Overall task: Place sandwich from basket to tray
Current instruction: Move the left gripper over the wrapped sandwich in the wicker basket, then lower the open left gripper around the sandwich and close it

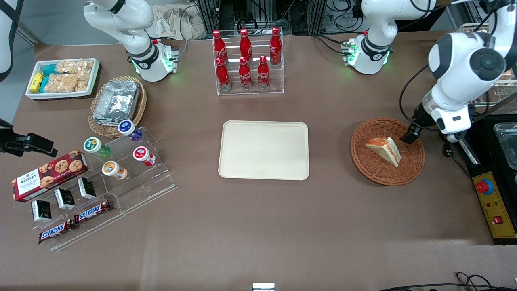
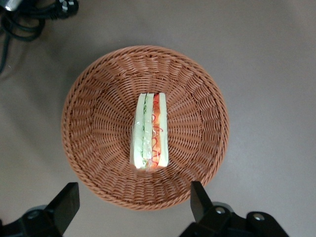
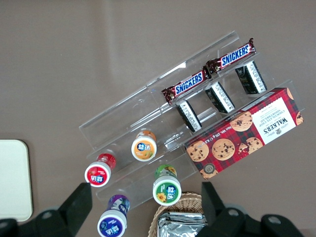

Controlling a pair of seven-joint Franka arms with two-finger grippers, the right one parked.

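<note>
We see a broad brown worktop (image 1: 282,226) with a matte surface, lit evenly from above with soft glare toward its front edge. At its back edge, black cables (image 1: 258,16) tangle among dark metal framing. A grey floor (image 1: 40,20) shows past one back corner. Toward the working arm's end sits a yellow control box (image 1: 494,208) with a red button.

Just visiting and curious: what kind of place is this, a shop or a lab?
Likely a robotics lab staged as a snack counter: cola bottles on a rack, a sandwich in a basket, a tray, and the open claw above the basket.
</note>
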